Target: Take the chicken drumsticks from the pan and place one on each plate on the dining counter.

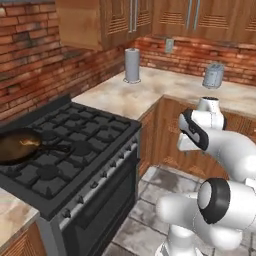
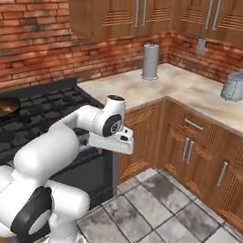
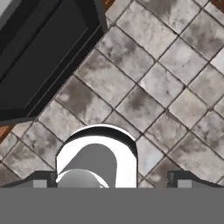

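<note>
The pan (image 1: 19, 145) sits on the stove (image 1: 70, 150), at its back left corner, with the handle pointing toward the middle burners. Something brownish lies inside, probably the chicken drumsticks, but too blurred to tell apart. They should be light, firm and a little greasy, so I would grip the thick end. The claw (image 3: 112, 179) stands wide and empty, pointing at the floor (image 3: 166, 87).

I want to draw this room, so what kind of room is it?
It looks like a home kitchen. There is a black gas stove with a frying pan on it, wooden cabinets under a stone worktop, and a toaster.
</note>
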